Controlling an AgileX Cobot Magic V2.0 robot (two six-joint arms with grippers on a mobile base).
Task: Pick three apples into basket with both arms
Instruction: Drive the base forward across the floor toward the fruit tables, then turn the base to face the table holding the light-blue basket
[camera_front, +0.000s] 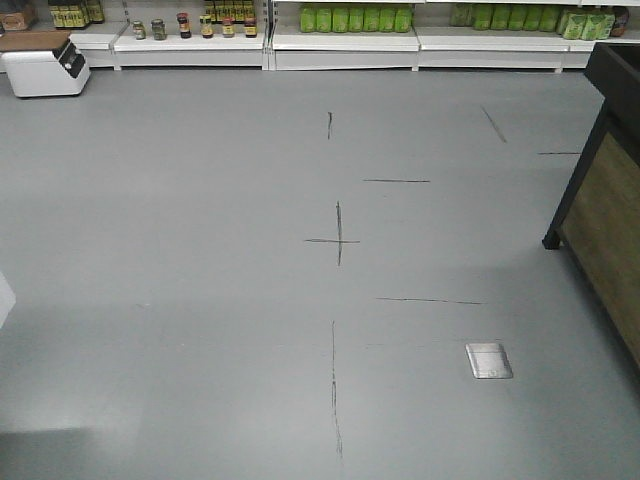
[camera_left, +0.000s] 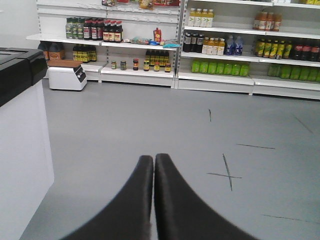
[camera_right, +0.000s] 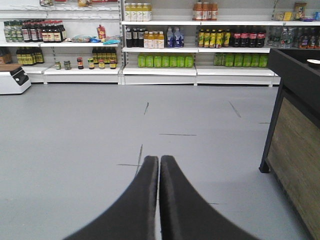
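Apples and basket fall outside all three views, so their whereabouts cannot be told.

A smooth, matte grey floor (camera_front: 200, 300) fills most of the front-facing view. It runs back to long white shelving (camera_right: 160, 70) of flat boards and upright posts.

At the right edge stands a boxy display stand (camera_front: 610, 200), black-framed with a grained wood-look side panel. In the left wrist view, a plain white desk (camera_left: 20, 150) with a glossy black top rises at the left edge. A rounded white casing with a black front (camera_left: 65, 77) sits on the floor by the shelving.

The left end effector (camera_left: 153, 159) shows two curved, matte black fingers tapering to blunt tips, pressed together along a thin seam and holding nothing. The right end effector (camera_right: 159, 160) has the same shape and is likewise closed flat and empty above bare floor.

Rows of squat green bottles (camera_right: 165, 61) line a low shelf, with dark-capped bottles and yellow and orange drinks on the boards above. A few small glass jars (camera_left: 135, 64) stand apart on the bottom board.

A square metal plate (camera_front: 489, 360) is set flush in the floor. Near mid-floor, thin dark lines form a cross mark (camera_front: 338, 240).
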